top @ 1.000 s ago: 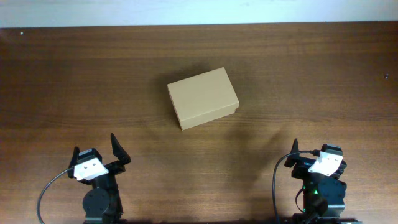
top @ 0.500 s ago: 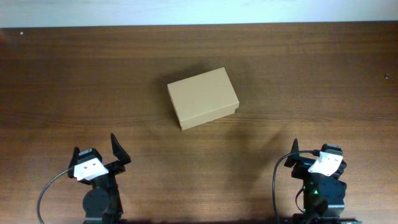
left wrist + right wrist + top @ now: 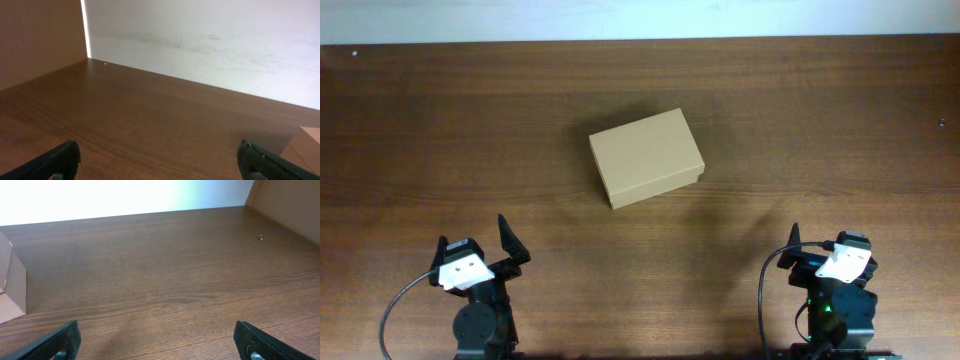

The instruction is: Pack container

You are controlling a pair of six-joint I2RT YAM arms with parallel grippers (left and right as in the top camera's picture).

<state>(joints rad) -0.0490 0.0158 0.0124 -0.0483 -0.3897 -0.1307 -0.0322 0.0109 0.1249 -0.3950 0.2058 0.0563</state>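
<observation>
Overhead, closed container (image 3: 646, 157) on table (image 3: 820, 120), left hand (image 3: 473, 236), right hand (image 3: 820, 241) spread, well apart.

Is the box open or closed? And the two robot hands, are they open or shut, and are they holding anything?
container: lid closed, nothing touching it.
left gripper: jaws wide open, holding nothing.
right gripper: jaws wide open, holding nothing.

Dark wood table (image 3: 440, 130); closed tan container (image 3: 646, 158) resting mid-table.
</observation>
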